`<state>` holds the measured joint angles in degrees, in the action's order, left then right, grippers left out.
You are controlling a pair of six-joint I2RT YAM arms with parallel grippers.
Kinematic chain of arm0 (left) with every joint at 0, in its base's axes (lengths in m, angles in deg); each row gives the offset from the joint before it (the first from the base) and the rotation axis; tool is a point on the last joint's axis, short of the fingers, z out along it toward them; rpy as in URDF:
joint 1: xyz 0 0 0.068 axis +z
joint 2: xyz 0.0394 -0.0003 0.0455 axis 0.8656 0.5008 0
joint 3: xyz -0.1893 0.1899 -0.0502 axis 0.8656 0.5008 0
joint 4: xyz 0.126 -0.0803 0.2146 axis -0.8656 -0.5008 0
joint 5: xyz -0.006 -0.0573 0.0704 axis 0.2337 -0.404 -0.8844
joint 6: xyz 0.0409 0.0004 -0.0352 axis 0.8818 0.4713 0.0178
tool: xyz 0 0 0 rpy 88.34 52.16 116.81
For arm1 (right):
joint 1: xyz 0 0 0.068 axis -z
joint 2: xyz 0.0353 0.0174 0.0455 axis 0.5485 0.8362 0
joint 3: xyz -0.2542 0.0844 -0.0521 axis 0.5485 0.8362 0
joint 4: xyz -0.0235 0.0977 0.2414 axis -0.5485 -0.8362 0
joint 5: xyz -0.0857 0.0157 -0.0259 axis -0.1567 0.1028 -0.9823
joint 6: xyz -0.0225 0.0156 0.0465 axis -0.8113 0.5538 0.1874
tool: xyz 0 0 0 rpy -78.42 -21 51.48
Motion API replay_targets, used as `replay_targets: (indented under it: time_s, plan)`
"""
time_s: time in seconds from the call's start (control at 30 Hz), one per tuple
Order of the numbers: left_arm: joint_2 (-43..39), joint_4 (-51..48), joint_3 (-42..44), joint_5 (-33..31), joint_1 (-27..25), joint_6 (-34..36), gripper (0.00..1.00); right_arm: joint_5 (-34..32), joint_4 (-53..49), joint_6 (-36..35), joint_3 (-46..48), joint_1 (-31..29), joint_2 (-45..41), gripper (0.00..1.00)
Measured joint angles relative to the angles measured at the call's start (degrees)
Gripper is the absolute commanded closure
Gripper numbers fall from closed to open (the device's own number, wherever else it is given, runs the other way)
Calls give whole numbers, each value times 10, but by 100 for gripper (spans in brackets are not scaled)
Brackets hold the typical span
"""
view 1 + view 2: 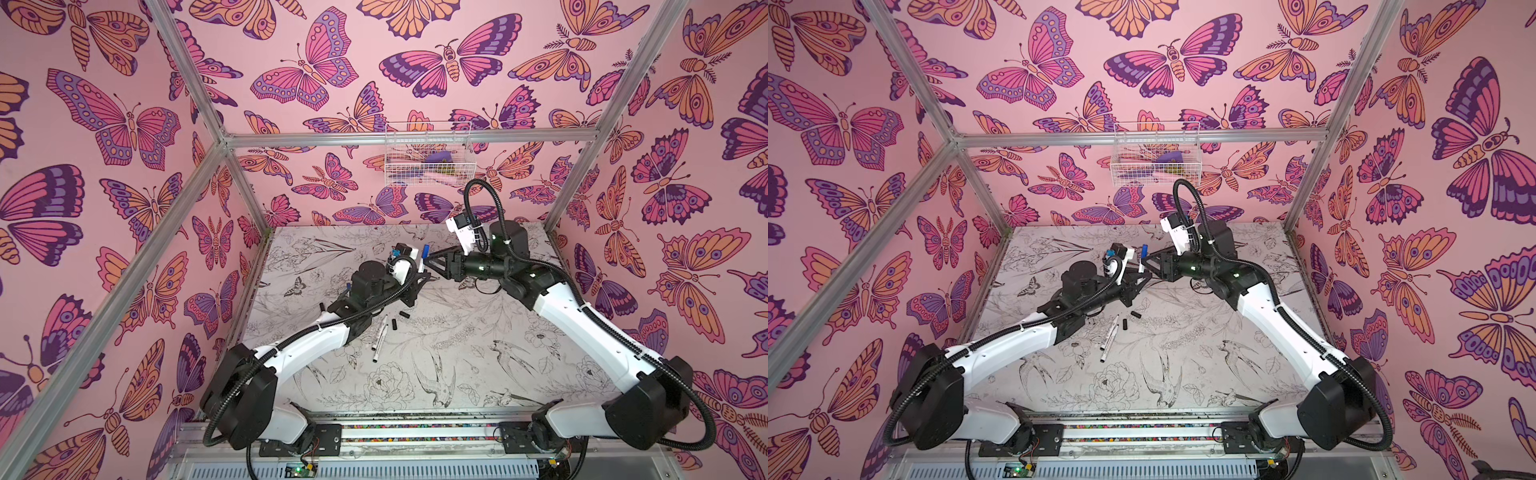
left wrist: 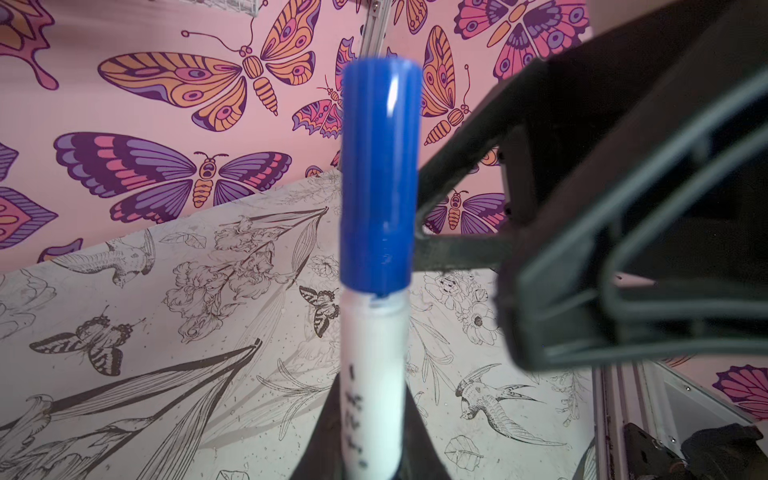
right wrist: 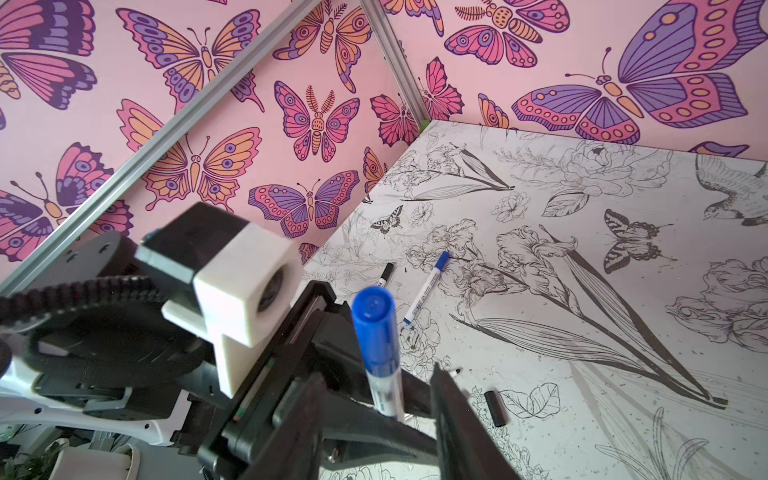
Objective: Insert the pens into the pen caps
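My left gripper (image 2: 370,419) is shut on a white pen (image 2: 374,374) and holds it upright above the far middle of the table. A blue pen cap (image 2: 380,174) sits on the pen's top end; in both top views the blue pen cap (image 1: 425,251) (image 1: 1144,250) sticks up between the two arms. My right gripper (image 3: 376,374) is open. Its fingers (image 3: 453,407) stand apart on either side of the barrel (image 3: 386,395), just below the cap (image 3: 376,332), and do not touch it. The right gripper (image 1: 432,262) reaches in from the right.
Two uncapped pens (image 1: 380,336) lie beside the left forearm, with loose black caps (image 1: 394,324) (image 1: 405,314) close by. A blue-capped pen (image 3: 428,286), a black-capped pen (image 3: 384,276) and a loose black cap (image 3: 495,408) lie on the table (image 3: 623,332). A wire basket (image 1: 428,153) hangs on the back wall.
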<state>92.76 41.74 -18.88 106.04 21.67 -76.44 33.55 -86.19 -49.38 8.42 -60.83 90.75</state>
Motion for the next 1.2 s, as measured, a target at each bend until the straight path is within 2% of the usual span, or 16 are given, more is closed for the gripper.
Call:
replay_targets:
  time_s: [0.23, 0.63, 0.93, 1.2]
  plan:
    - [-4, 20, 37, -8, -14, 14, 100, -20, 18, 16, -1, 12, -1, 58]
    - [-11, 37, 41, -17, -16, 24, 100, 22, 38, 48, -16, 5, 24, 65]
    - [-11, 37, 41, -18, -16, 24, 100, 35, 38, 51, -16, 0, 28, 86]
    - [-11, 36, 41, -40, -20, 22, 100, 36, 47, 45, -6, -1, 28, 98]
